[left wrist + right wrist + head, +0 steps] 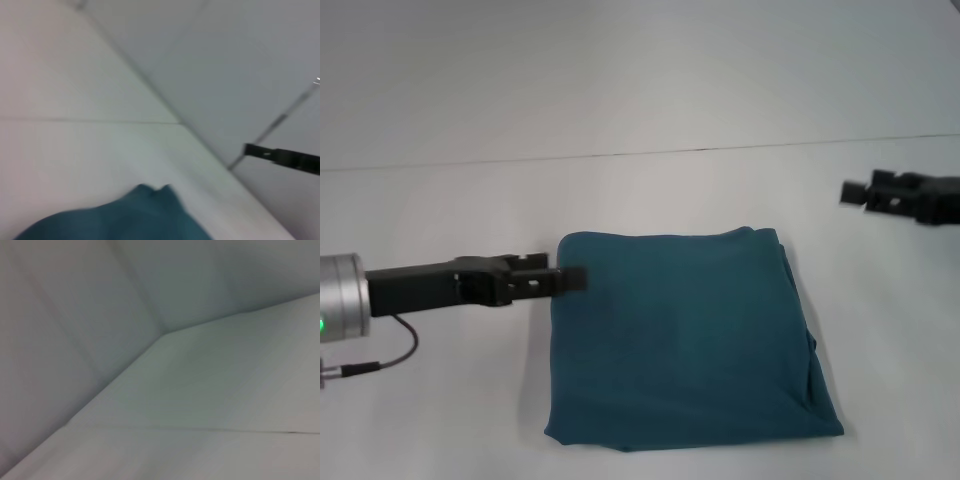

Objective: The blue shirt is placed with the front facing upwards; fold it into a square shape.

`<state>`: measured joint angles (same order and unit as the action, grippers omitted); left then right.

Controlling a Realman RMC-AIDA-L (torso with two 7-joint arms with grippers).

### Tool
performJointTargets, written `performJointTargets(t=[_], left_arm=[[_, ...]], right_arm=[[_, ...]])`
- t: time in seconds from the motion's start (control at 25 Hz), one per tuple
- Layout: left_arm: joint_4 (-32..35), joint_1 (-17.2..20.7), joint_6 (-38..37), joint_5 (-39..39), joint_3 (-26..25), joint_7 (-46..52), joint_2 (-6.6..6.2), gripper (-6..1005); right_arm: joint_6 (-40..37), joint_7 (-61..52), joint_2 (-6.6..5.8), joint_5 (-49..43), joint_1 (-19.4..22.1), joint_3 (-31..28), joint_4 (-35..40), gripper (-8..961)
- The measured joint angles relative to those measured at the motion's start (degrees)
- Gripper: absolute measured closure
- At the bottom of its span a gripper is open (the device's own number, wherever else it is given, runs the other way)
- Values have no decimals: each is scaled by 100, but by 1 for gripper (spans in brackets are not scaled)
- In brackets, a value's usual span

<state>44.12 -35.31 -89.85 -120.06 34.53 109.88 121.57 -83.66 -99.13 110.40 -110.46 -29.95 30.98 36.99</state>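
Note:
The blue shirt (685,340) lies on the white table (640,200) folded into a rough square, plain teal side up, with no lettering showing. Its edges are a little uneven at the right side and the near corners. My left gripper (577,278) reaches in from the left and its tip is at the shirt's left edge, near the far left corner. My right gripper (849,193) hovers at the far right, well apart from the cloth. A corner of the shirt (125,217) shows in the left wrist view, with the right gripper (250,149) farther off.
A thin black cable (390,358) hangs below my left arm. The table's far edge (640,152) meets a pale wall. The right wrist view shows only the table surface (225,405) and the wall.

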Motion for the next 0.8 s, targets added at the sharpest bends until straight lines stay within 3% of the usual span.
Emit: performJointTargets(t=[0.2, 0.52, 0.8], left_arm=[[5, 34, -298, 61, 54, -774, 134, 67], [-37, 256, -342, 89, 163, -1201, 203, 63], [-52, 317, -388, 104, 178, -1315, 218, 63]], right_arm=[[-608, 686, 68, -178, -42, 426, 12, 24], [-757, 981, 193, -579, -105, 748, 20, 23], [-799, 988, 226, -594, -106, 758, 21, 23]])
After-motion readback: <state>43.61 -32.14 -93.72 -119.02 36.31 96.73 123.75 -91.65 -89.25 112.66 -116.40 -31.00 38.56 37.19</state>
